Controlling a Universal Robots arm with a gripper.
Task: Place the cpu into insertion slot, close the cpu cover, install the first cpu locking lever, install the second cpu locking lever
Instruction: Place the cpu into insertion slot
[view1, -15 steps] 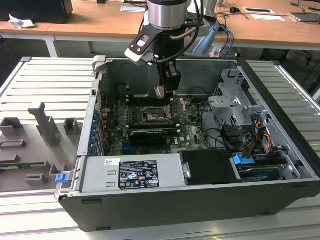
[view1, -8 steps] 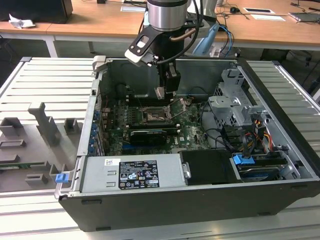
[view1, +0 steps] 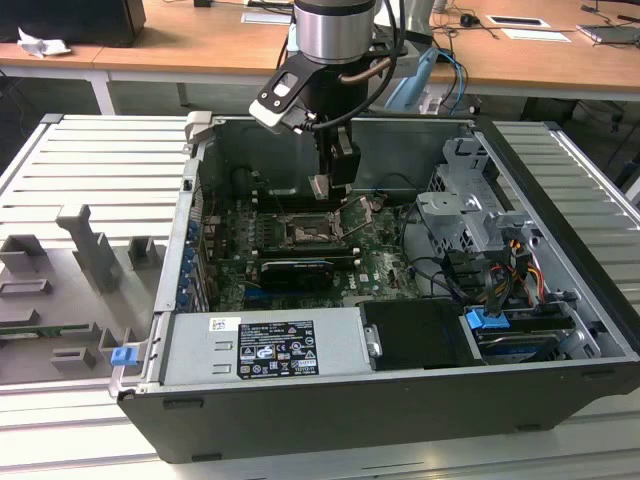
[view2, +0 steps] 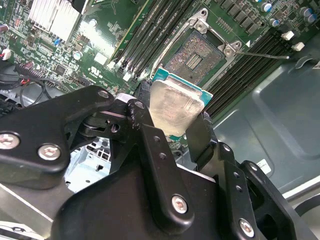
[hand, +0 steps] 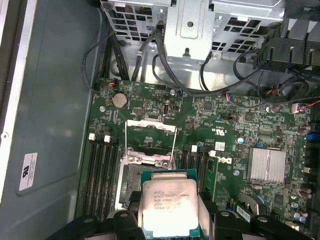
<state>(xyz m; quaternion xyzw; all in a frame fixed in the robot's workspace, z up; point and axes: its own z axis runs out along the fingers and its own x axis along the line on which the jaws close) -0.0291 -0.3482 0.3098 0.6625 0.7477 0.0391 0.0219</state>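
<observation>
My gripper (view1: 322, 188) hangs inside the open computer case, shut on the cpu (view1: 319, 185), a small square chip with a pale metal top. In both wrist views the cpu (view2: 175, 107) (hand: 170, 207) sits flat between the black fingers (view2: 145, 117), held by two opposite edges. It hovers just above and slightly to one side of the open insertion slot (hand: 131, 176) (view2: 196, 56) (view1: 303, 233). The cpu cover (hand: 150, 161) stands swung up at the right edge of the slot. A thin locking lever (view2: 262, 55) sticks out beside the slot, released.
Memory slots (hand: 102, 170) flank the socket on both sides. A black expansion card (view1: 295, 270) lies just in front of it, and a finned heatsink (hand: 267, 165) sits nearby. The power supply (view1: 265, 345), drive cage (view1: 470, 205) and loose cables (hand: 150, 45) crowd the case.
</observation>
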